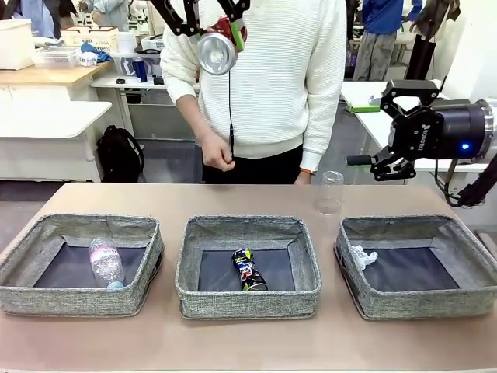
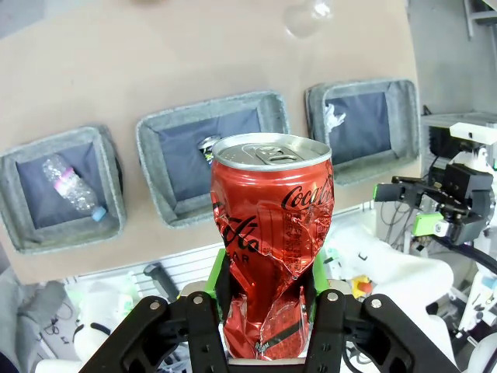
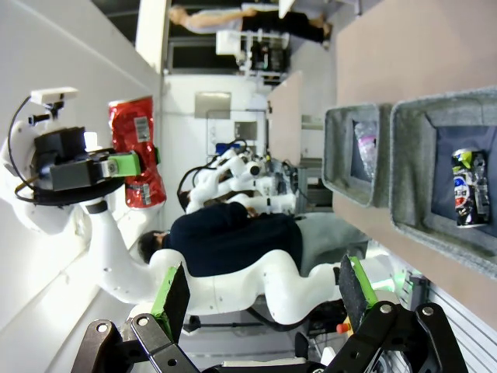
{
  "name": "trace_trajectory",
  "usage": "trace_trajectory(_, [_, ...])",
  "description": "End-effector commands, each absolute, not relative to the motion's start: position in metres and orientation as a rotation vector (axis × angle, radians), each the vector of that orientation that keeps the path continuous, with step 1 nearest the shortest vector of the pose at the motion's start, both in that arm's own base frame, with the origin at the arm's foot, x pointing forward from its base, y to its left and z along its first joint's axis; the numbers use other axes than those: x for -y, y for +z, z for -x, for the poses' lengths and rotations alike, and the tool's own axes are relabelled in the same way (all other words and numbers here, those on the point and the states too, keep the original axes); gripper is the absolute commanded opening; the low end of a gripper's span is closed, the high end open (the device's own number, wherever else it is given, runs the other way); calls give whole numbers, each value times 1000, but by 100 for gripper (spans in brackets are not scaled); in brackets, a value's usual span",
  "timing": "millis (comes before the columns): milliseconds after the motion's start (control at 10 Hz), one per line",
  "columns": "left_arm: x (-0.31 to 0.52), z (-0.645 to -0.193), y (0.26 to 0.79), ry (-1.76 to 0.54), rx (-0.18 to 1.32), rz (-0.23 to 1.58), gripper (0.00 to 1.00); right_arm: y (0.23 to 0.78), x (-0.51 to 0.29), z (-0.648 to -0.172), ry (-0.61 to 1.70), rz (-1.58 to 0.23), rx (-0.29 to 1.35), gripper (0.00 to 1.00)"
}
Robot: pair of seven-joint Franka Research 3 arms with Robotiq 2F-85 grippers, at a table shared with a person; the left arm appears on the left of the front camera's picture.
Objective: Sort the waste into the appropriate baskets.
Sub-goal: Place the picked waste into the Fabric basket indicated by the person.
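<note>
High above the table's near side, my left gripper [image 1: 221, 35] is shut on a red crushed can [image 1: 218, 48]. In the left wrist view the can [image 2: 272, 225] stands upright between the green pads [image 2: 218, 273], over the middle basket [image 2: 155, 167]. A clear bottle [image 1: 106, 263] lies in the left basket [image 1: 78, 300]. The middle basket [image 1: 248, 304] holds a dark multicoloured can [image 1: 248, 270], and the right basket [image 1: 427, 308] a white paper ball [image 1: 362, 256]. A clear plastic cup [image 1: 329, 192] stands on the table behind them. My right gripper [image 1: 363, 134] hangs open at the right, above the table.
A person in a white sweater [image 1: 272, 78] stands at the far edge, one hand [image 1: 217, 154] low near the table. The right wrist view shows the left arm holding the red can [image 3: 136, 151] and the dark can [image 3: 468, 189] in its basket.
</note>
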State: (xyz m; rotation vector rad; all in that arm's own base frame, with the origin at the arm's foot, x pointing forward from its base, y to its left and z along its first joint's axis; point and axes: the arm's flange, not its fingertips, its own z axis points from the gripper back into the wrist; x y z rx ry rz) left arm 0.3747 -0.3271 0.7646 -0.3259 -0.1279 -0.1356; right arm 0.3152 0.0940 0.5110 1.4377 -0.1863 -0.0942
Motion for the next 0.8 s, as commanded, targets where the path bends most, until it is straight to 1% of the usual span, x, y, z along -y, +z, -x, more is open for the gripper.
trace_trajectory(0, [321, -369, 762, -131, 145, 314, 44, 514, -95, -316, -98, -1440, 176, 100])
trace_trajectory(700, [321, -369, 762, -131, 145, 314, 44, 514, -95, -316, -98, -1440, 176, 100])
